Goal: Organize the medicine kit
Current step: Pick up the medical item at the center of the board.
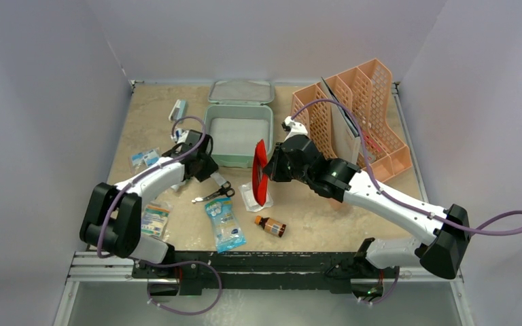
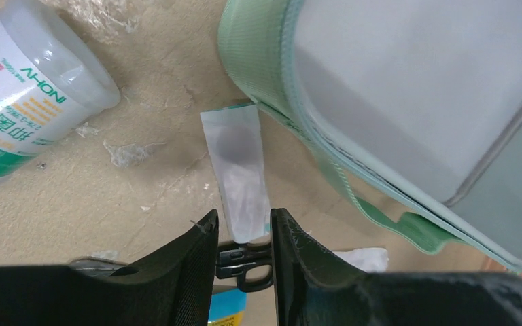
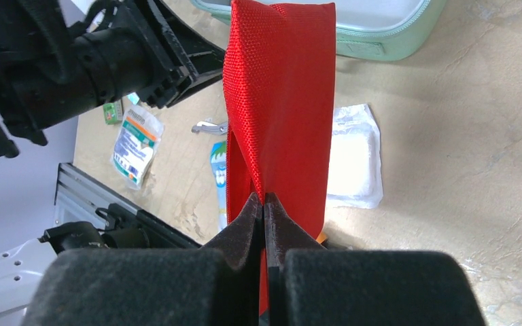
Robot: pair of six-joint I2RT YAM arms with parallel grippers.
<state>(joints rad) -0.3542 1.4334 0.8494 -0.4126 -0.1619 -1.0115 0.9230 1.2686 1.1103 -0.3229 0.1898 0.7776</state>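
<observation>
**Figure: the desk seen from above and from both wrists.** We are viewing the mint-green square plastic medicine kit [image 1: 234, 160], which is standing open at the back centre of the beige desk [image 1: 312, 221]. Its matching lid [image 1: 240, 92] is lying flat just behind it.

The right claw [image 3: 264, 200] is clamping tight on one edge of a flat red fabric pouch [image 3: 279, 102]. It is holding the pouch upright near the kit's front right corner, above a white gauze packet [image 3: 355, 153].

The left claw [image 2: 242, 221] is standing narrowly parted and gripping nothing. It is hovering over a small white paper sachet [image 2: 239, 176] lying just beside the kit's near left corner. A white labelled plastic bottle [image 2: 27, 102] is lying nearby. A peach mesh file rack [image 1: 370, 88] is standing to the right of the kit.
</observation>
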